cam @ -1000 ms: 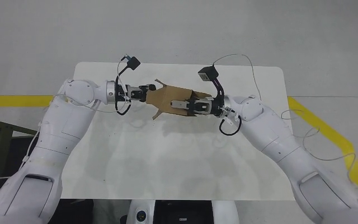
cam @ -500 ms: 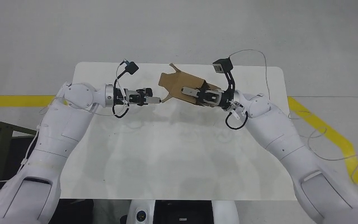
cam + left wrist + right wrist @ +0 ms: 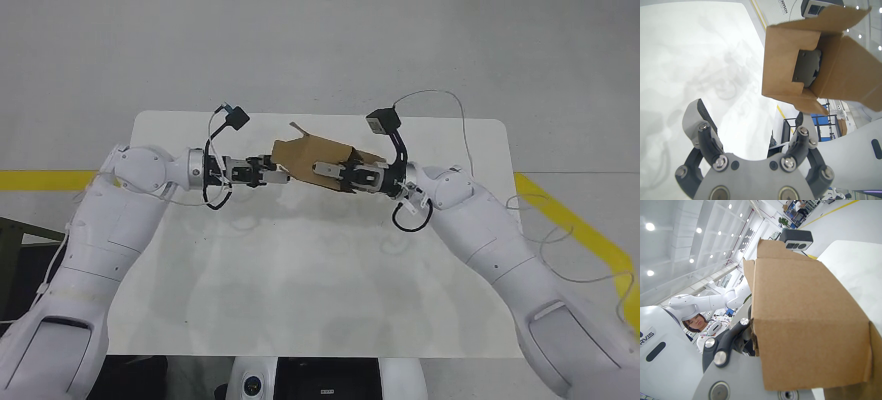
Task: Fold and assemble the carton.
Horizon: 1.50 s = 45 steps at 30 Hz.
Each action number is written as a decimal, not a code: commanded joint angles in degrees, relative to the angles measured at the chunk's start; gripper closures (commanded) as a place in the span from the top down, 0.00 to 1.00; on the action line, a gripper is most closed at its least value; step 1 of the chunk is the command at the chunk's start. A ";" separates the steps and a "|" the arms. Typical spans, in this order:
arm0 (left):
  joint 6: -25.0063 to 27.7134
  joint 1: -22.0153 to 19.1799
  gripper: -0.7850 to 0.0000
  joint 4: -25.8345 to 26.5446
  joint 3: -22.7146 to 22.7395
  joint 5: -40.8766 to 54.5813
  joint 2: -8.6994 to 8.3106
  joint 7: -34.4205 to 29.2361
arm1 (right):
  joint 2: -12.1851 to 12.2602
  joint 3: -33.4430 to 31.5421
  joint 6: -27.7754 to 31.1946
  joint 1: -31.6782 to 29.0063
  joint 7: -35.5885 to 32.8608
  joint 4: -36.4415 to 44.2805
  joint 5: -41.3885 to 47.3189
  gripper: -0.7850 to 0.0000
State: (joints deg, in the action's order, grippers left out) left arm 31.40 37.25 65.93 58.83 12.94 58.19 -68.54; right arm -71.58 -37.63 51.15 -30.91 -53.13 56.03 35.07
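A brown carton [image 3: 312, 158] hangs in the air over the far middle of the white table [image 3: 300, 300], its end flaps open. My right gripper [image 3: 332, 171] is shut on one of its walls; one dark finger [image 3: 806, 70] shows inside the carton [image 3: 810, 62] in the left wrist view. In the right wrist view the carton [image 3: 802, 317] lies close against my right gripper, with one finger [image 3: 743, 328] beside its edge. My left gripper [image 3: 283, 178] is open just short of the carton's open end, and its fingertips [image 3: 702, 111] hold nothing. A lower flap [image 3: 810, 108] hangs near one of its fingers.
Bare white table [image 3: 677, 56] lies under and in front of both arms. The table's far edge runs just behind the carton, with grey floor beyond and a yellow line [image 3: 40, 180] off each side of the table.
My right gripper swung the carton up and away to the back right, then brought it back left toward the left gripper. My left gripper came off the carton and stays open.
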 commanded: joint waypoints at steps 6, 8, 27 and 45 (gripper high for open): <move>0.01 -0.25 1.00 0.14 -0.33 0.74 0.10 -0.38 | -0.68 0.91 -1.02 0.10 -1.02 1.12 -0.58 0.00; 0.12 -0.29 1.00 0.09 -0.38 0.86 0.11 -0.50 | -0.86 0.99 -1.01 0.17 -1.02 1.02 -0.58 0.00; 0.14 -1.28 1.00 -2.35 0.99 0.60 -0.23 0.78 | 0.36 0.14 -4.22 -1.09 -4.23 1.06 -0.71 0.00; 0.43 -1.78 1.00 -3.34 0.93 0.39 -0.24 1.15 | 3.34 1.53 -7.87 -3.50 -7.88 7.95 1.33 0.00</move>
State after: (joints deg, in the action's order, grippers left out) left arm 31.72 35.37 62.43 59.88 13.12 57.96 -66.69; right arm -68.22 -36.09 42.78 -34.59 -61.51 64.34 36.37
